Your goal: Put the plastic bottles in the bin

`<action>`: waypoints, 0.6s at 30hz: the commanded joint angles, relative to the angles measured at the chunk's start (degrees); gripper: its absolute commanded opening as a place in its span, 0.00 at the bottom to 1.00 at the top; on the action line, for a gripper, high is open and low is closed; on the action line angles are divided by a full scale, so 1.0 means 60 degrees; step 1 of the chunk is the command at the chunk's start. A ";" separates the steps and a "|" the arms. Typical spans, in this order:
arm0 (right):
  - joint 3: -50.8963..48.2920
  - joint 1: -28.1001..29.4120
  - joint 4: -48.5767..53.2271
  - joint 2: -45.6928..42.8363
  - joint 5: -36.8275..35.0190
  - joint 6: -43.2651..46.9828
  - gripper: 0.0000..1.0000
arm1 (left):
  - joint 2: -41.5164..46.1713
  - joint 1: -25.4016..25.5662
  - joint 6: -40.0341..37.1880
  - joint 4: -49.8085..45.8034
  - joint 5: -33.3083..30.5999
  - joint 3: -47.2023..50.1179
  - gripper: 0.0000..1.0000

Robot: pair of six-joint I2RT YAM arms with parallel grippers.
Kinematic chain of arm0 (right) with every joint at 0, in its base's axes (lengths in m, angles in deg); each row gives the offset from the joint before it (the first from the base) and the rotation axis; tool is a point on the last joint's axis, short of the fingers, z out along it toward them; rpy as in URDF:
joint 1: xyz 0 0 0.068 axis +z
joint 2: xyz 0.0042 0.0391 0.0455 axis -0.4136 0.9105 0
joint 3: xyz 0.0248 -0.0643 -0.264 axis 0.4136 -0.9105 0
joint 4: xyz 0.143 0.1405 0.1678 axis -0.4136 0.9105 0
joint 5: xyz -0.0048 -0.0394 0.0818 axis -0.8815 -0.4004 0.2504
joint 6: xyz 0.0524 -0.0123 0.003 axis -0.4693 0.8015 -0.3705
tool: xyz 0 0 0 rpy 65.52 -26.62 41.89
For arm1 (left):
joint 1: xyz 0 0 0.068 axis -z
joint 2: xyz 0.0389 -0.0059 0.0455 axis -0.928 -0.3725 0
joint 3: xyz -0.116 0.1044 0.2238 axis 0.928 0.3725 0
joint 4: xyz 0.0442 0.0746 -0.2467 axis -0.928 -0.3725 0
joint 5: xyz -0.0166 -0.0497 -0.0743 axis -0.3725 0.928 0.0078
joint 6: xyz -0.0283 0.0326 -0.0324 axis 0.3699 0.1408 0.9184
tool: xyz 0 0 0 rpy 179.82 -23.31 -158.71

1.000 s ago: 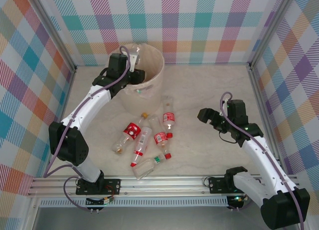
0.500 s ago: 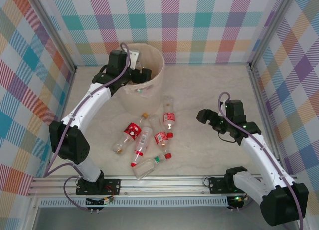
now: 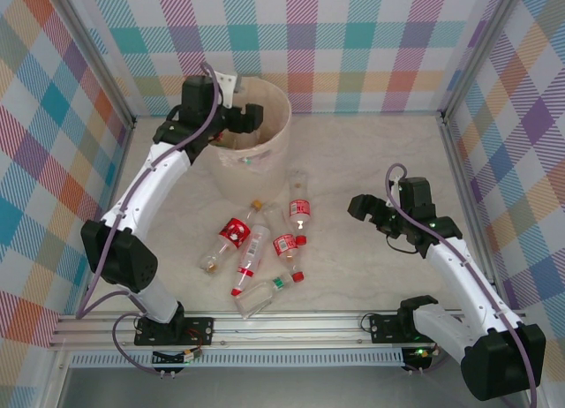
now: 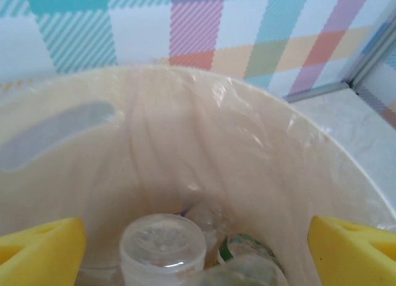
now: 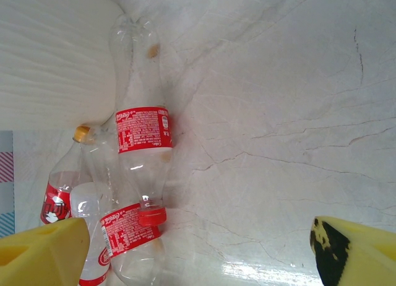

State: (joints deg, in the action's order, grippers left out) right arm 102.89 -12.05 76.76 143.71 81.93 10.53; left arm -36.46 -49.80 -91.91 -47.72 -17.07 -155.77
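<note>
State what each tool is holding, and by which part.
Nothing is held. The left tool hangs open over the bin. The right tool is open near the bottles lying on the table.

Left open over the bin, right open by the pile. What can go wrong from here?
1. The left gripper hangs low over the bin, by its rim; pulling back may snag and shift it.
2. The bottles on the table lie touching and crossed; the right gripper may pinch two or send neighbours rolling.

Pale marbled tabletop (image 3: 371,161), pastel plaid walls (image 3: 353,37), aluminium front rail (image 3: 300,325).
</note>
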 commanded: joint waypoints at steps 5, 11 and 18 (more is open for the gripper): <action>-0.0167 -0.0020 -0.0118 0.0045 0.0152 0.0096 0.92 | 0.0313 -0.0213 0.0113 0.0113 -0.0146 -0.0452 0.90; -0.0207 -0.0014 -0.0090 -0.0003 0.0117 0.0092 0.92 | 0.0543 -0.0205 0.0717 0.0324 0.0412 0.0946 0.71; -0.0161 -0.0018 -0.0208 0.0197 0.0237 0.0096 0.92 | 0.0833 -0.0154 0.0789 0.0601 0.0753 0.2237 0.69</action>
State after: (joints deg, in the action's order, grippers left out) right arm 102.08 -12.05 76.72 144.15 82.07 10.68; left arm -33.46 -50.66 -87.54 -45.51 -14.14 -143.02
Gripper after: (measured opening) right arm 0.922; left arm 0.684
